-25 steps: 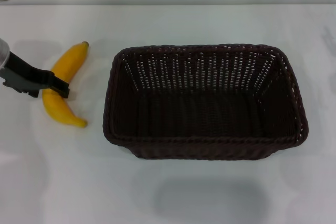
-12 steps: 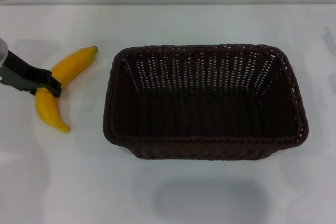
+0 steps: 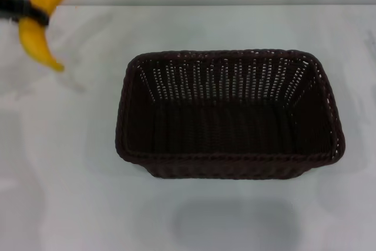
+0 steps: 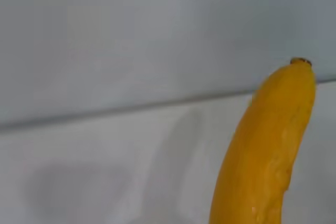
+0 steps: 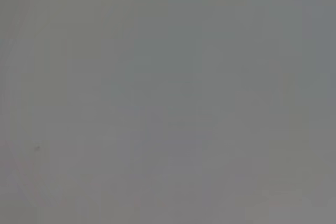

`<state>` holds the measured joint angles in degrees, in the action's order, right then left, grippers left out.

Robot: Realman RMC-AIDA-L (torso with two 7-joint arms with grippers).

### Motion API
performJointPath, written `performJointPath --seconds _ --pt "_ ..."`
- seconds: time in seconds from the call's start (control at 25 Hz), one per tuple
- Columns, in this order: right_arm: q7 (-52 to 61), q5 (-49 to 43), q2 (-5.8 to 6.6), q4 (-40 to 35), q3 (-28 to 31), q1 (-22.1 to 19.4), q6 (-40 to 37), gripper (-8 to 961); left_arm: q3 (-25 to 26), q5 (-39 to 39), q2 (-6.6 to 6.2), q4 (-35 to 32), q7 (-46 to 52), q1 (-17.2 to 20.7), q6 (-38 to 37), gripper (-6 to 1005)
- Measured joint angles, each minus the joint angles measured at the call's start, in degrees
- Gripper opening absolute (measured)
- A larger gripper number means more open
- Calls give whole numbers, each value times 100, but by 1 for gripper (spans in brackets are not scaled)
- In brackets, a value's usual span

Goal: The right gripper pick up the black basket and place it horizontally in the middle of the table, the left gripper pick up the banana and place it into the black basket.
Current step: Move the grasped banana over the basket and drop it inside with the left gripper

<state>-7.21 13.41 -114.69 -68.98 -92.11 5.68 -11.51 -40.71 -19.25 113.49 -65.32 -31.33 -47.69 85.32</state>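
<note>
Head view: large rectangular dark brown-black woven wicker basket point(image 3: 229, 114) sits long side across, approx mid of the plain flat white table point(image 3: 70, 192), open side up, nothing inside. So basket reads as ready, judging by how it lies. My left gripper point(image 3: 23, 10) is at the far-left edge, only slim black fingers in shot, clenched across the mid of the curved smooth yellow-orange banana point(image 3: 46, 13). Banana is off the table, tilted, one end up toward the top edge, other end hanging down; its shadow lies on the white below. Banana is well apart from the basket, to basket's left and farther back. Right gripper not in shot here.

Left wrist view: banana point(image 4: 268, 150) fills one side, dark tip end up, clear of the table; table edge and pale wall behind. My own fingers don't show here, so the grip is judged from head view only.

Right wrist view: flat grey, nothing to read; prob. aimed at a blank surface, can't say more. Right arm seems parked.

Step in hand: carry phase of banana-to-basket. Next calls for: move across to above the basket's open mouth, clear the braided rim, lower, then release inside.
</note>
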Motion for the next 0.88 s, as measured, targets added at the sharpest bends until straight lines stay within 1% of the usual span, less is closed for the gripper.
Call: performJointPath --seconds 0.04,0.12,0.2,0.24,0.32,0.36,0.48,0.52,0.64,0.76,0.88 --pt "0 -3 0 0 6 10 -8 722 -150 -466 -96 -258 -102 17 302 536" --pt "0 -8 0 0 9 25 -31 722 -435 -1176 -262 -450 -228 -33 709 544" --pt "0 -13 0 0 15 46 -48 722 -745 -1914 -388 -421 -321 -187 1048 551" --pt "0 -14 0 0 20 55 -53 722 -913 -2273 -418 -351 -367 -294 1217 555" --pt "0 -16 3 9 32 96 -97 722 -1157 -2656 -412 -207 -461 -484 1458 562" --pt "0 -18 3 11 33 103 -113 722 -1259 -2742 -377 -122 -500 -573 1531 566" --pt "0 -79 8 12 36 129 -190 722 -1531 -2818 -168 304 -672 -877 1607 577" --pt "0 -122 8 6 35 131 -202 722 -1601 -2794 -66 515 -764 -991 1589 581" --pt "0 -228 9 -6 35 133 -213 722 -1649 -2625 175 960 -892 -1197 1452 592" --pt "0 -328 9 3 55 133 -300 722 -1683 -2461 354 1019 -921 -1279 1303 603" --pt "0 -428 13 4 159 112 -332 722 -1691 -2498 459 781 -1095 -1192 1304 614"
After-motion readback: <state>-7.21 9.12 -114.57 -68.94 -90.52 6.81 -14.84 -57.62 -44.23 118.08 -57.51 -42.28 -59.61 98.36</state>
